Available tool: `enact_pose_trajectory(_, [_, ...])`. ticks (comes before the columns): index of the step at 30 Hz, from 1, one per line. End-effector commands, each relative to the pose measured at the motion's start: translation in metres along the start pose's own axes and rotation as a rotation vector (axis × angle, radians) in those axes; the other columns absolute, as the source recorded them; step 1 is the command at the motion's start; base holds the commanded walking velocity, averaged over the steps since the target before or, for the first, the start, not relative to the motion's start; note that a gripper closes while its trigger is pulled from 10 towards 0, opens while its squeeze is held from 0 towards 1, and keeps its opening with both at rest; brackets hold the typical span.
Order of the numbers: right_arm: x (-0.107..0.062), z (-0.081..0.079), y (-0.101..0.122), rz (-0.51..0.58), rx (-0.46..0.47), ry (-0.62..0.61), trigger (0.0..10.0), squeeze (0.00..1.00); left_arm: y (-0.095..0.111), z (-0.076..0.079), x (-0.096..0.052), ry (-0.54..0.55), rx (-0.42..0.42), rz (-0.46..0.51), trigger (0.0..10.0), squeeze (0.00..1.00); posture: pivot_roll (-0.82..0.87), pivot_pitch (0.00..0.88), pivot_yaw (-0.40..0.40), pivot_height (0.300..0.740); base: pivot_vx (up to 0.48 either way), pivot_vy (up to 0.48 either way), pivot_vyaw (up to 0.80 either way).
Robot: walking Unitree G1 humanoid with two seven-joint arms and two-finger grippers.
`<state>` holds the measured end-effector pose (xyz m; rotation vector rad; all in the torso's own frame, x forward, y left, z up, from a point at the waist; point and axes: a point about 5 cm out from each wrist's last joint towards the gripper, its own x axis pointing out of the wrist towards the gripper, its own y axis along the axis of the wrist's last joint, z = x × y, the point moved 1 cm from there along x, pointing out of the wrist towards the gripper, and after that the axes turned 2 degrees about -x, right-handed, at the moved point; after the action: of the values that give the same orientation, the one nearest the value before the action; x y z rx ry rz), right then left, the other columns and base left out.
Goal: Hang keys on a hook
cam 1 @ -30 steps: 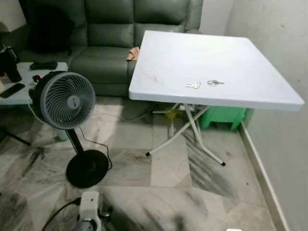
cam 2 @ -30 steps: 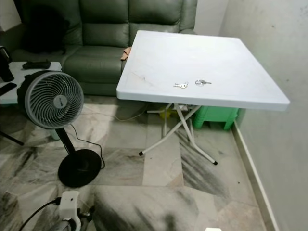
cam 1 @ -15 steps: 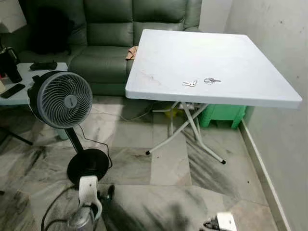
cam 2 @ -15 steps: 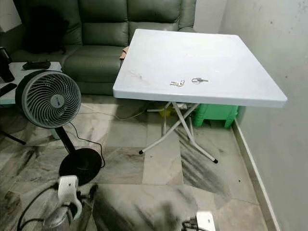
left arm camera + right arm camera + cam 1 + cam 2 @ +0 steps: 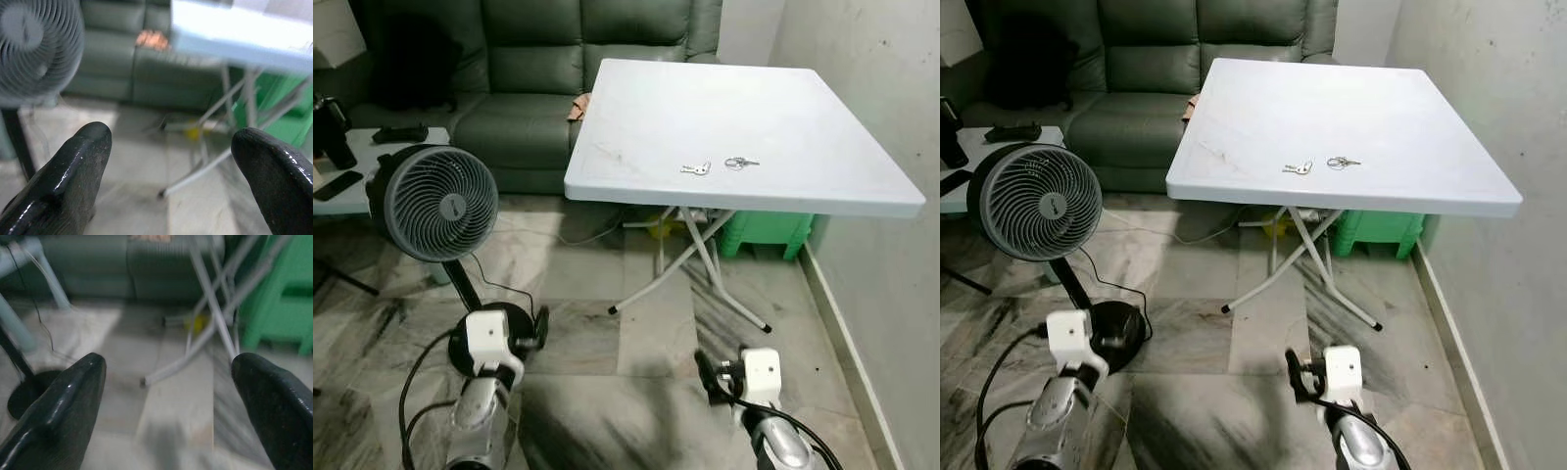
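While both arms are being raised, the scene is being laid out as follows.

Keys: two small sets are lying on the white folding table (image 5: 773, 98) near its front edge, a loose key bunch (image 5: 696, 168) and, just beside it toward the wall, a key ring (image 5: 740, 163); neither is being touched.

Left gripper (image 5: 168, 161): it is being raised in front of the fan, fingers (image 5: 73, 169) spread wide with nothing between them (the wrist picture is blurred).

Right gripper (image 5: 166, 396): it is being raised in front of the table's crossed legs, fingers (image 5: 266, 396) likewise spread and empty.

Fan (image 5: 435, 203): a grey pedestal fan is standing left of the table.

Sofa (image 5: 529, 69): a green sofa is sitting behind the fan and the table.

Green stool (image 5: 764, 233): it is tucked under the table by the wall.
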<state>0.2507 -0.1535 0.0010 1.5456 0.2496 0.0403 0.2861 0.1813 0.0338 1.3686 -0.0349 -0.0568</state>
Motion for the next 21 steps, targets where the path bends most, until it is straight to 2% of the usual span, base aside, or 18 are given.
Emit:
enact_pose_trajectory(1, [0.003, -0.002, 0.015, 0.063, 0.002, 0.008, 10.0, 0.00, 0.009, 0.001, 0.002, -0.017, -0.005, 0.014, 10.0, 0.00, -0.01, 0.000, 0.007, 0.740, 0.000, 0.000, 0.00])
enact_pose_trajectory(2, [0.004, -0.005, 0.024, 0.103, 0.017, 0.015, 10.0, 0.00, 0.015, 0.004, 0.004, -0.032, 0.006, 0.024, 10.0, 0.00, -0.01, 0.000, 0.007, 0.740, 0.000, 0.000, 0.00])
enact_pose_trajectory(3, [0.004, -0.005, 0.024, 0.103, 0.017, 0.015, 10.0, 0.00, 0.015, 0.004, 0.004, -0.032, 0.006, 0.024, 10.0, 0.00, -0.01, 0.000, 0.007, 0.740, 0.000, 0.000, 0.00])
enact_pose_trajectory(6, [0.004, -0.010, 0.054, 0.198, 0.016, 0.029, 10.0, 0.00, 0.037, 0.013, 0.005, -0.066, 0.033, 0.087, 10.0, 0.00, -0.01, 0.000, 0.009, 0.740, 0.000, 0.000, 0.00])
enact_pose_trajectory(7, [0.004, -0.010, 0.054, 0.198, 0.016, 0.029, 10.0, 0.00, 0.037, 0.013, 0.005, -0.066, 0.033, 0.087, 10.0, 0.00, -0.01, 0.000, 0.009, 0.740, 0.000, 0.000, 0.00])
enact_pose_trajectory(12, [0.005, -0.012, 0.084, 0.275, 0.025, 0.031, 10.0, 0.00, 0.052, 0.027, 0.000, -0.125, 0.007, 0.084, 10.0, 0.00, -0.01, 0.000, 0.010, 0.740, 0.000, 0.000, 0.00])
enact_pose_trajectory(16, [0.005, -0.013, 0.085, 0.253, 0.033, 0.036, 10.0, 0.00, 0.055, 0.033, -0.002, -0.135, 0.022, 0.069, 10.0, 0.00, 0.00, 0.000, 0.007, 0.740, 0.000, 0.000, 0.00])
enact_pose_trajectory(21, [0.004, -0.015, 0.086, 0.234, 0.036, 0.039, 10.0, 0.00, 0.058, 0.034, -0.004, -0.136, 0.032, 0.052, 10.0, 0.00, 0.01, 0.000, 0.003, 0.740, 0.245, 0.000, 0.00])
